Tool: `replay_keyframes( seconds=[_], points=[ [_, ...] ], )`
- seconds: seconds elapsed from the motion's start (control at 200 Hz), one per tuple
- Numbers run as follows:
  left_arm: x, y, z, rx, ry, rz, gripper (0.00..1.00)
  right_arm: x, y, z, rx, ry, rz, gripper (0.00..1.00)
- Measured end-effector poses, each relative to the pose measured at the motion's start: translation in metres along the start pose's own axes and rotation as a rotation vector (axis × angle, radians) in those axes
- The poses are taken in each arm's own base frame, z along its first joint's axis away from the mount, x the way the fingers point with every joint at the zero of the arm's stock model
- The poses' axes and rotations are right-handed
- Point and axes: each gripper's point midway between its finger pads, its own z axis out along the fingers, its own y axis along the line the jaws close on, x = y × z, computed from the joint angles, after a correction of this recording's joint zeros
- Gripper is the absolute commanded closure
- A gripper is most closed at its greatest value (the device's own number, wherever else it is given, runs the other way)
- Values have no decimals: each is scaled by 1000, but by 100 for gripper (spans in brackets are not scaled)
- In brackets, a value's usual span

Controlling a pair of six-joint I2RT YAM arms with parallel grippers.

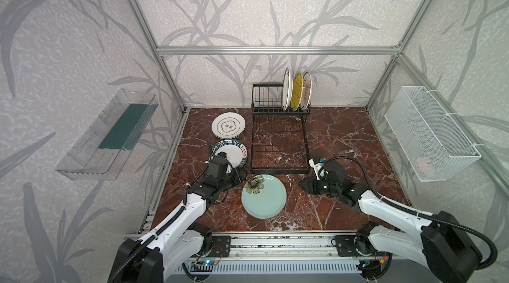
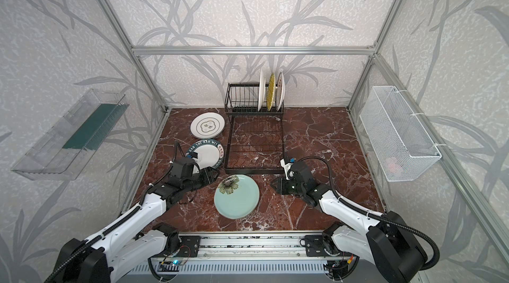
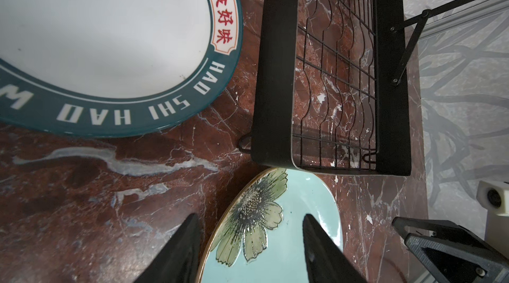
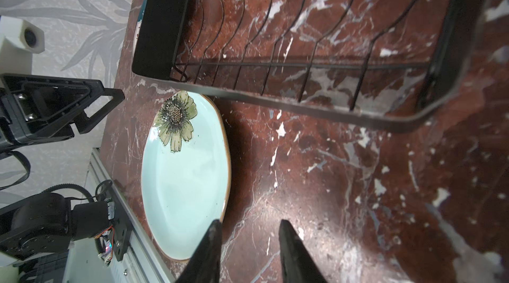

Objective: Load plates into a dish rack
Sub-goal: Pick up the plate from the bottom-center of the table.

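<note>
Mint plate: laid flat on the counter, just in front of the dish rack.
Left pincer: held apart, with the mint plate's flowered rim seen between its fingers; no clamp is seen.
Right pincer: held apart above the counter, just beside the plate's opposite edge, with nothing between its fingers.
Upright slots: three plates are stood on edge.
Lettered plate, emblem plate: laid flat left of the rack.

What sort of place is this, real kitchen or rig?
Probably a lab test cell dressed as a kitchen: aluminium frame holding wallpapered panels, a marble-look tabletop, one dish rack.
</note>
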Motion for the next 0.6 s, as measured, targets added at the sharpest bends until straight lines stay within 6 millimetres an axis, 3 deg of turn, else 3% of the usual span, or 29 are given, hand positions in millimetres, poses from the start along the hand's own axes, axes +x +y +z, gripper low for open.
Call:
replay_keyframes(
  seconds=[0.265, 0.6],
  points=[
    [20, 12, 6, -27, 36, -12, 43, 21, 8, 11, -28, 25, 43, 66],
    [23, 8, 7, -28, 37, 4, 44, 45, 15, 42, -51, 102, 75, 67]
  ],
)
